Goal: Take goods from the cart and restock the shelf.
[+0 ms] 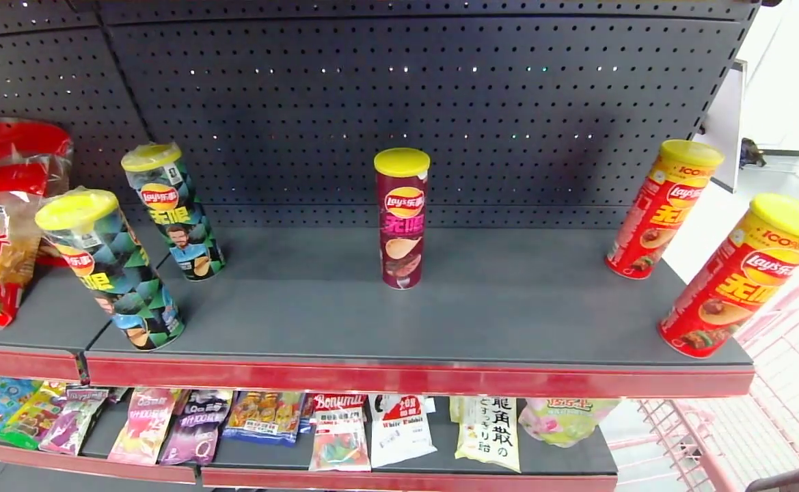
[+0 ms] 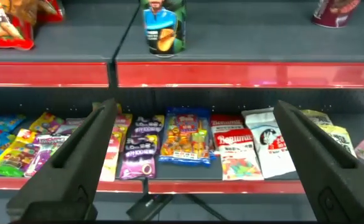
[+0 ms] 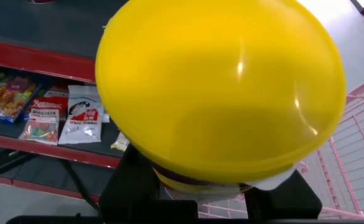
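Right gripper (image 3: 206,190) clamped on yellow-lidded can (image 3: 219,87), near pink cart (image 3: 356,149). Left gripper (image 2: 194,155) spread wide before lower shelf (image 2: 244,185) of snack packets (image 2: 185,137). On upper shelf (image 1: 481,307): two green cans (image 1: 115,273), purple can (image 1: 401,219), two red cans (image 1: 741,277).

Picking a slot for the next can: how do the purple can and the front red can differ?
The purple can stands alone at the middle of the shelf, set back; the front red can stands at the right front corner, near the edge, with the rear red can behind it. The purple can's body is maroon, the front red can's red. Both stand on end with yellow lids.
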